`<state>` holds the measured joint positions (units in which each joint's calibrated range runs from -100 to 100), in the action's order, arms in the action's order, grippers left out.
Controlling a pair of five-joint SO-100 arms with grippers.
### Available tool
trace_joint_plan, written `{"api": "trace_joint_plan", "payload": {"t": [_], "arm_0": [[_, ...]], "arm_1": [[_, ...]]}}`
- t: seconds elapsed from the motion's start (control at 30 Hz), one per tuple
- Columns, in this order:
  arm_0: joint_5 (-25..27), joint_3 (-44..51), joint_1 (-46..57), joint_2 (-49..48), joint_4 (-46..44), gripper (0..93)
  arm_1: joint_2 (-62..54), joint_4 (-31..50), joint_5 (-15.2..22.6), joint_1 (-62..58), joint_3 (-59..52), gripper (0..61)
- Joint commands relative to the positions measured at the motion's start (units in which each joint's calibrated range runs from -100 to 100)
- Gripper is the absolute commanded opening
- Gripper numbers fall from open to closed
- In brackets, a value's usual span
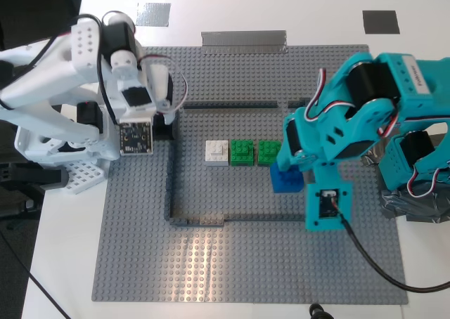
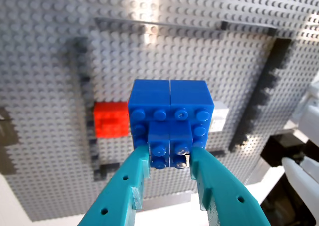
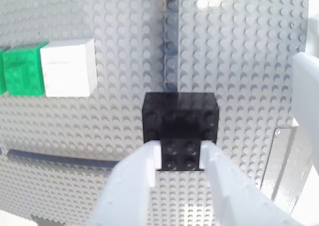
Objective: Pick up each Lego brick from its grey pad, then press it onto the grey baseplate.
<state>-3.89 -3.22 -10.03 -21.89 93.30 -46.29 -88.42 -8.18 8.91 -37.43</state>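
Note:
My first gripper [image 2: 169, 154], teal, is shut on the bright blue brick [image 2: 171, 109]. In the exterior view it holds that blue brick [image 1: 285, 180] well above the grey baseplate [image 1: 246, 263], just right of the green bricks. My second gripper [image 3: 180, 154], white, is shut on the black brick [image 3: 180, 117]. In the exterior view the black brick [image 1: 163, 127] is by the upper left corner of the dark outline [image 1: 169, 185]. I cannot tell whether the black brick touches the plate. A dark grey pad [image 1: 380, 21] lies bare on the table at the back right, and another grey square [image 1: 153, 13] at the back left.
A white brick [image 1: 216, 152] and two green bricks [image 1: 242, 152] [image 1: 268, 152] sit in a row inside the outline. A red brick [image 2: 110, 119] shows beside the blue one in the first wrist view. Silver tape [image 1: 244, 39] holds the plate's far edge.

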Motion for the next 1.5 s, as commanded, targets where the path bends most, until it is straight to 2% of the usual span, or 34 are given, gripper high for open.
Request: {"api": "trace_joint_plan", "payload": {"t": [0.0,0.3,0.77,1.03,1.47], "arm_0": [[-1.21,4.62,0.2,2.24,-1.52,0.0],[-3.51,10.49,0.34,9.62,-5.43,0.0],[-3.12,10.76,3.53,13.91,-6.32,0.0],[-3.12,9.22,3.46,14.43,-9.66,0.0],[-3.21,9.86,4.33,22.58,-13.0,0.0]], "arm_1": [[4.23,4.69,0.98,-7.06,-0.36,0.1],[13.5,11.77,1.37,-10.69,2.62,0.1],[20.88,20.23,1.91,-10.76,3.52,0.1],[23.2,21.69,2.59,-10.47,3.16,0.1],[24.05,19.99,3.57,-8.58,3.43,0.1]]}}
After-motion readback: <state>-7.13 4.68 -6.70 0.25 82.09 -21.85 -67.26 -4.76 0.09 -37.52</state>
